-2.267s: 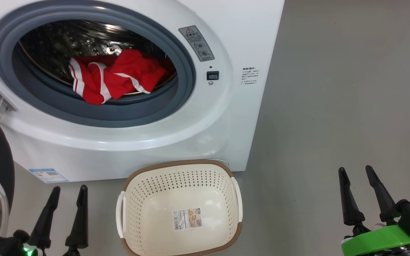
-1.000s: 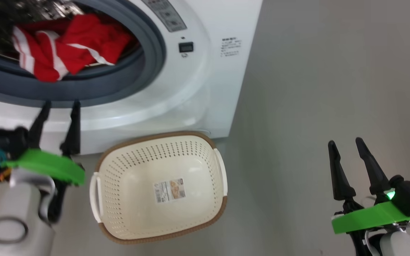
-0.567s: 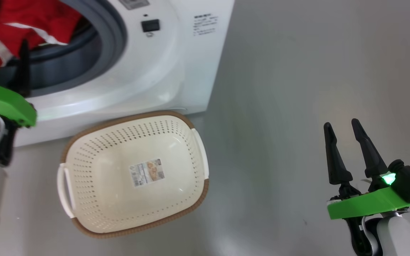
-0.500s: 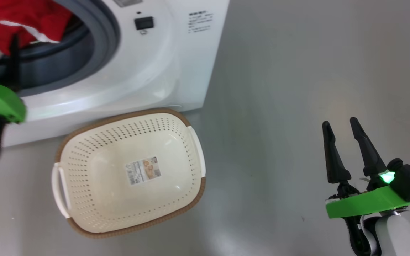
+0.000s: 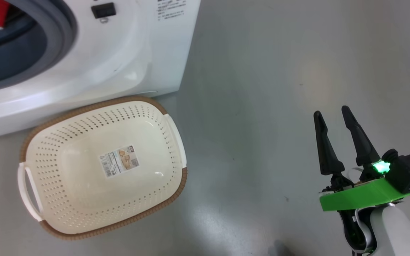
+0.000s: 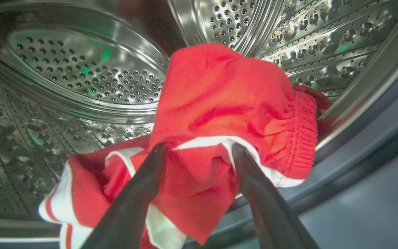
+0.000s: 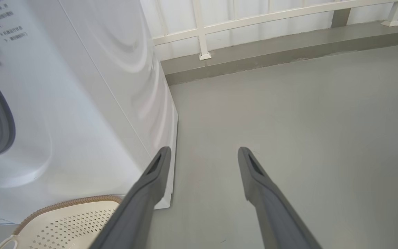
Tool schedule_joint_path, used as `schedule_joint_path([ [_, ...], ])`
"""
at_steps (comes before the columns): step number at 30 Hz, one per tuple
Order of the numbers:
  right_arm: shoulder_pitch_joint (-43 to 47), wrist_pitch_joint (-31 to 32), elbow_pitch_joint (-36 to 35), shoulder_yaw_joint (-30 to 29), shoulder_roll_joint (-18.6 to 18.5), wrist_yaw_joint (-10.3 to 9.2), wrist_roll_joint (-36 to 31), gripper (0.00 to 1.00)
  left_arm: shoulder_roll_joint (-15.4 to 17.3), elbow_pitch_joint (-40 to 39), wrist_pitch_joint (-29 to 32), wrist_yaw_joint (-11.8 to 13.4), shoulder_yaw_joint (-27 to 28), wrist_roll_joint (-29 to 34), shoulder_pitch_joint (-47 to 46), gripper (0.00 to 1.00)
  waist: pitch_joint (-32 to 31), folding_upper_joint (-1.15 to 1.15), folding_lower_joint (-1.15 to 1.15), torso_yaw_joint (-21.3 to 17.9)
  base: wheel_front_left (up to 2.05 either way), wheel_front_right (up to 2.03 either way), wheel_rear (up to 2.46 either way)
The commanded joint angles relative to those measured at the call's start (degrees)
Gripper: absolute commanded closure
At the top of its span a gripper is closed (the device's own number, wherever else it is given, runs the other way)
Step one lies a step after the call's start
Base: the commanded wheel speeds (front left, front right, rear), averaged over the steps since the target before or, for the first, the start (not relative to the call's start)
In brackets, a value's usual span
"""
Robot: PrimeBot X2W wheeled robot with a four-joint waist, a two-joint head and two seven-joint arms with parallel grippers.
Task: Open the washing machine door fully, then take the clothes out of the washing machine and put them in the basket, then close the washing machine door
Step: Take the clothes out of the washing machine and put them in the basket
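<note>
White washing machine stood open-mouthed, its grey gasket a raised lip to lift over; bare floor lay open to its right. The empty basket sat just before it. In the steel drum lay the red clothes, likely light, limp and apt to snag; the bunched fold above the white stripe looked the best hold. The left gripper stood spread at that fold, nothing pinched; the right gripper hung spread over floor.

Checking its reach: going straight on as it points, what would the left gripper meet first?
The left gripper would most likely meet the clothes first, bunched right before its open fingers; the drum lies behind.
</note>
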Motion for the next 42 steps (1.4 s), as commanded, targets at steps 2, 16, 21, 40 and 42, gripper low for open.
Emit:
schedule_joint_path([
  [2,-0.5,-0.4,-1.6,1.3,-0.5,0.28,1.0,0.0,3.8,-1.5,-0.3,1.8,1.7,1.3,-1.6,0.0,1.3,0.0,0.0,-0.8,0.0,0.0,0.0],
  [16,-1.2,-0.4,-1.6,2.7,-0.5,0.28,2.4,0.0,3.8,-0.7,-0.3,1.5,7.8,0.0,-2.8,0.0,2.8,0.0,0.0,-2.7,0.0,0.0,0.0],
  [21,-1.3,-0.4,-1.6,3.4,-0.5,0.28,2.5,0.0,4.0,2.3,-0.3,0.2,8.2,0.3,-4.1,0.0,3.0,0.0,0.0,-3.4,0.0,0.0,0.0],
  [40,-1.4,-0.4,-1.2,2.5,-0.5,0.28,1.6,0.0,0.1,0.6,-0.3,-2.8,15.2,-3.9,-1.5,1.0,1.4,0.0,0.0,-1.6,0.0,0.0,0.0],
  [42,-1.4,-0.4,-1.0,2.2,-0.5,0.28,1.1,0.0,-1.1,-1.6,-0.3,-3.1,17.1,-4.6,0.7,1.0,0.6,0.0,0.0,-0.7,0.0,0.0,0.0],
])
